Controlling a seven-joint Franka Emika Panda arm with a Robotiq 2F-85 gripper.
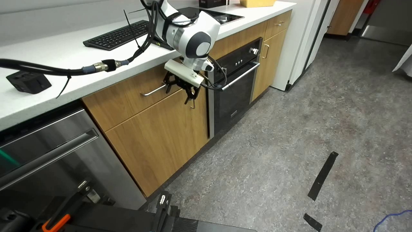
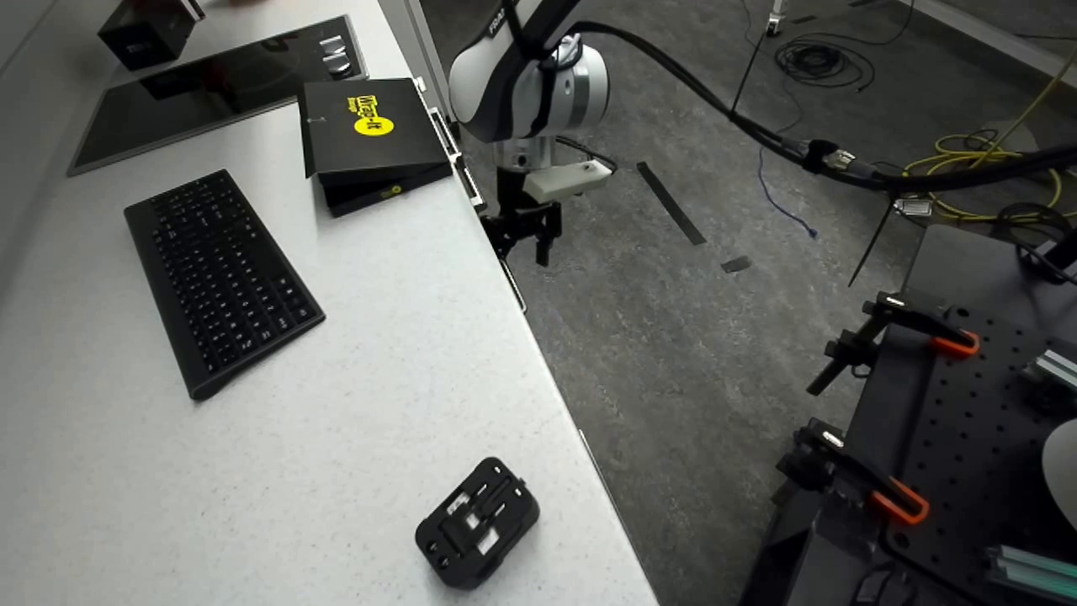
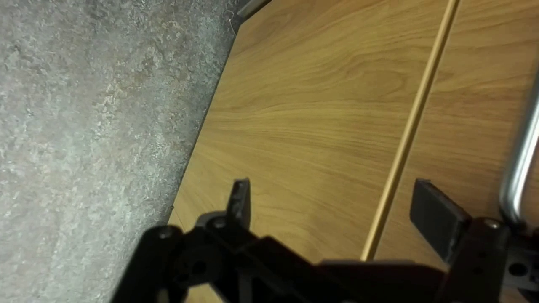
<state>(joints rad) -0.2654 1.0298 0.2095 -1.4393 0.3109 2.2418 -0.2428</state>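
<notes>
My black jointed fingers (image 3: 438, 221) hang apart, empty, beside the bent silver metal handle (image 3: 521, 168) below the front edge of the white desk (image 2: 379, 404), and sideways drift could jam one against that handle

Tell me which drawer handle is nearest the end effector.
The silver handle on the drawer between the dishwasher and oven. The end effector is right by it; the other drawer sits beyond the oven.

The table (image 2: 379, 379) is viewed downward from 2 spots in both exterior views; the cabinet (image 3: 328, 105), closely in the wrist view.
</notes>
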